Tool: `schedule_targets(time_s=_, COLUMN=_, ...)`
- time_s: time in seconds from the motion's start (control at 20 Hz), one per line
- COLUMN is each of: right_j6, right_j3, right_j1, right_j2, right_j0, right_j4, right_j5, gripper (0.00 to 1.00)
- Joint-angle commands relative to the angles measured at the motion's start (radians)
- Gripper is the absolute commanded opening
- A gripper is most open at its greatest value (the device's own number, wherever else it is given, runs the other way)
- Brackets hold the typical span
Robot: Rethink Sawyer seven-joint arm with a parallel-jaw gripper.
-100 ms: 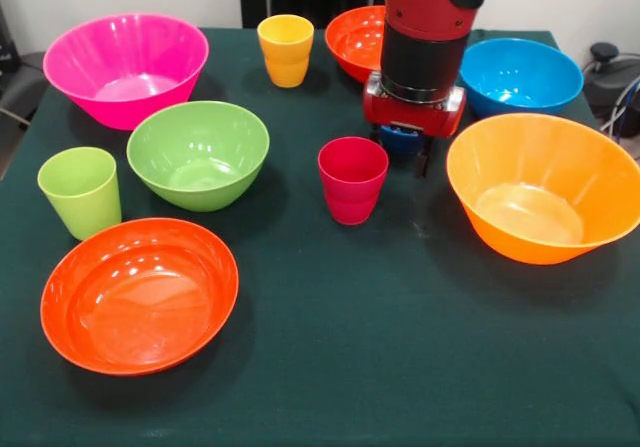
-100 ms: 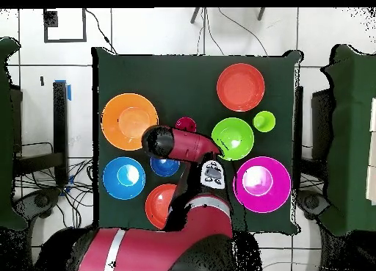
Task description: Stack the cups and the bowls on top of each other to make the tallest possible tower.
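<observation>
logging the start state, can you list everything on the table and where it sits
big pink bowl: 1, pink, front view's far left
big orange bowl: 1, orange, right side
green bowl: 1, green, left of centre
shallow red-orange bowls: 2, one near left, one far behind the arm
light blue bowl: 1, far right
small dark blue bowl: 1, under the end effector, mostly hidden
yellow-orange cup: 1, far centre
red-pink cup: 1, centre
lime green cup: 1, left edge
tablecloth: 1, dark green
end effector: 1, red and black, low over the small dark blue bowl
</observation>
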Motion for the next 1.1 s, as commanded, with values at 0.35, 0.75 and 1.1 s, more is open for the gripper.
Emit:
schedule_targets(time_s=0.35, right_j6=0.106, right_j3=-0.067, right_j1=-0.009, right_j2=0.102, right_j0=-0.017, right_j4=0.029, right_j5=0.137, gripper=1.00)
schedule_targets(time_s=0.75, right_j6=0.098, right_j3=-0.045, right_j1=-0.016, right_j2=0.108, right_j0=-0.022, right_j4=0.019, right_j5=0.123, gripper=1.00)
schedule_targets(time_s=1.1, right_j6=0.104, right_j3=-0.032, right_j1=-0.054, right_j2=0.083, right_j0=0.000, right_j4=0.011, right_j5=0.165, gripper=1.00)
